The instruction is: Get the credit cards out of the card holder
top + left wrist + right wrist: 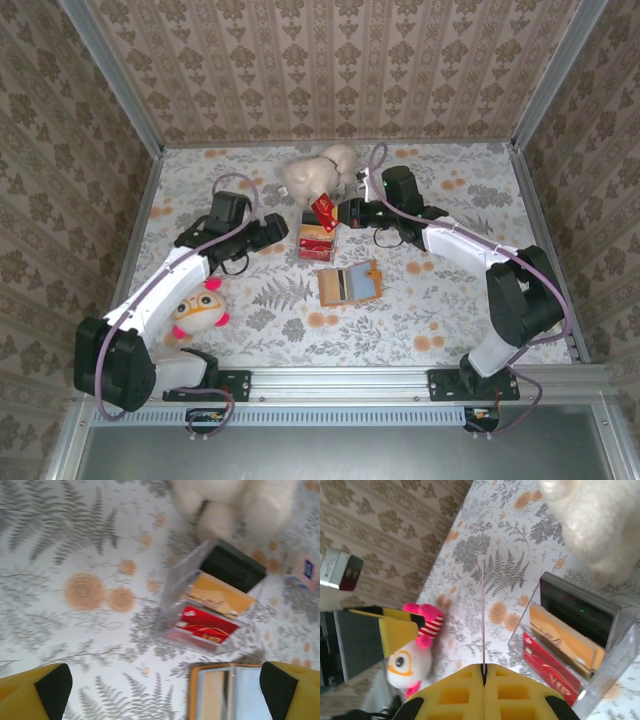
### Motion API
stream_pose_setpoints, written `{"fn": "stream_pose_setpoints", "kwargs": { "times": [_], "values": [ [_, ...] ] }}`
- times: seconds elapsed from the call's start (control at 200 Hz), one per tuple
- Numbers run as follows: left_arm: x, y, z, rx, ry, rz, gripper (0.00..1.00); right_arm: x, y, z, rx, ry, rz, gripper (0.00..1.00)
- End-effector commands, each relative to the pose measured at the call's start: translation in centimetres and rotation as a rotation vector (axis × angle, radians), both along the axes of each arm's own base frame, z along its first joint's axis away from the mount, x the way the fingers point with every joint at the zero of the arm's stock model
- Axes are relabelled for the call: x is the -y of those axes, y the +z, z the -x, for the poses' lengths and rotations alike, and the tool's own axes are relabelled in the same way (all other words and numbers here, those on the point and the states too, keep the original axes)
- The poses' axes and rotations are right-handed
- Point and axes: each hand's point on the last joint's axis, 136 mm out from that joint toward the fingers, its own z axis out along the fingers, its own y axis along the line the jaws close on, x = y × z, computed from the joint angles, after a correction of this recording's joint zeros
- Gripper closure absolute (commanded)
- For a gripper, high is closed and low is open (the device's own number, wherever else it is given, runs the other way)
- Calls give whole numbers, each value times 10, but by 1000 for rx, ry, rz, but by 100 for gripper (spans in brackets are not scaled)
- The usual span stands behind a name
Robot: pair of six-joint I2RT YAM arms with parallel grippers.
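Right fingers pinch a red credit card edge-on; left fingers spread wide, empty.
Clear tray lies right of the held card in right wrist view; card holder lies open on desk, bottom of left wrist view.

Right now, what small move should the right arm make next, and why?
Probably shift the right pincer over the clear plastic compartment box and lower it to release: it is shut on a thin red card, edge-on beside the box, where other cards stand in slots.

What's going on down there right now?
Left gripper open by the card holder. Right gripper shut on a red card, near the clear box. Plush toy close behind.
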Motion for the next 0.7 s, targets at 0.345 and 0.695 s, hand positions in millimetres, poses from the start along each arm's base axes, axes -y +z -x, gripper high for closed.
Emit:
{"fn": "stream_pose_setpoints", "kwargs": {
  "times": [0.345,0.695],
  "values": [
    [-44,-14,21,-21,74,-74,0,-30,-17,12,422,484,467,100],
    [-50,-14,26,-28,76,-85,0,-46,-57,13,439,721,543,100]
  ]
}}
